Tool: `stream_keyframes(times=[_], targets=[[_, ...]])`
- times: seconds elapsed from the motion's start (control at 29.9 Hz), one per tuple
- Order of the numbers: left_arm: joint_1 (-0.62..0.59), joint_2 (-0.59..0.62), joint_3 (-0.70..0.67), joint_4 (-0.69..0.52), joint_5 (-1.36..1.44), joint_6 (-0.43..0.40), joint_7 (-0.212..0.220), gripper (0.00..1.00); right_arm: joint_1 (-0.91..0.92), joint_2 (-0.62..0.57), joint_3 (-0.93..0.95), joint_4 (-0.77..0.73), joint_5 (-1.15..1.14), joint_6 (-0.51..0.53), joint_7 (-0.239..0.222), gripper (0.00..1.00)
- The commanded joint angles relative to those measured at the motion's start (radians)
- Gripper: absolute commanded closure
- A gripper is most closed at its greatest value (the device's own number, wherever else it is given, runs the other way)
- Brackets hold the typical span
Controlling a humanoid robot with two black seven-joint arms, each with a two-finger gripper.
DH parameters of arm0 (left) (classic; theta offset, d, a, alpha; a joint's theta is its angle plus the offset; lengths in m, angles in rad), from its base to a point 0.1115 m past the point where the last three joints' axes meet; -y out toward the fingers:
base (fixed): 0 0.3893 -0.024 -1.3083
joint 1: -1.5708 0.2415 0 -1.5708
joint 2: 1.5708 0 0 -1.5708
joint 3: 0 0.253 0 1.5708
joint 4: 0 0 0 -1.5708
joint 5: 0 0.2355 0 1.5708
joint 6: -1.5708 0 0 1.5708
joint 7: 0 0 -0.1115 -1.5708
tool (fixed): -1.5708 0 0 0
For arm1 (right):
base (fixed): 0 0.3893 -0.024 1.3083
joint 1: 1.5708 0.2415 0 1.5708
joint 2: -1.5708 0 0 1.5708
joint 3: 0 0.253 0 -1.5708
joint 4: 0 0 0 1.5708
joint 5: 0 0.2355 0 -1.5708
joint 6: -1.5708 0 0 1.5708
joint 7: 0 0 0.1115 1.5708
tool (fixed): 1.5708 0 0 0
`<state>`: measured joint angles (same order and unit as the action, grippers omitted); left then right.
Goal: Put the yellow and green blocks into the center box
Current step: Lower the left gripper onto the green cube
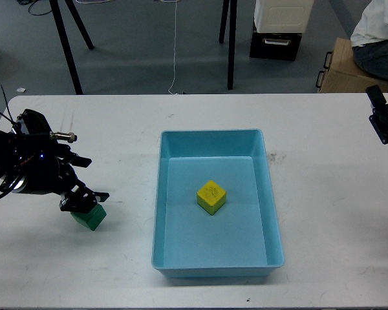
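A: Starting at the left, what do the left fingers have?

B: Nothing; they are open above the green block, which sits low on the white worktop, well left of the box.

A: So what could go wrong?

B: A shallow pinch could let the block twist or drop once lifted. Also, the box's left wall stands between block and floor of the box; a carry that stays too low would knock the wall and shove the box to the right.

A: And inside?

B: The yellow block already lies near the middle of the box. Releasing the green one straight above it could make it bounce or land tilted.

A: The right side?

B: The right fingers sit at the far right edge, dark and small; I cannot tell whether they are spread or closed. They hold nothing I can see.
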<state>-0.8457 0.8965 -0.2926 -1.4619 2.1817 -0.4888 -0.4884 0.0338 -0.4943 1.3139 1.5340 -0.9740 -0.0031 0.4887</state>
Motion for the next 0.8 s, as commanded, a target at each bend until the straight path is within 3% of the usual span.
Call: stream_keyframes(times=[0.0,0.77], targets=[[0.026,-0.005,-0.005,0.012,0.000,0.000,0.000,0.00,0.000,0.011,0.001,0.000,0.000,0.000,0.000,0.01],[0.097,-0.068,-0.002,0.138,0.000,0.000,0.000,0.00,0.000,0.011,0.002,-0.005,0.000,-0.023,0.000,0.01]])
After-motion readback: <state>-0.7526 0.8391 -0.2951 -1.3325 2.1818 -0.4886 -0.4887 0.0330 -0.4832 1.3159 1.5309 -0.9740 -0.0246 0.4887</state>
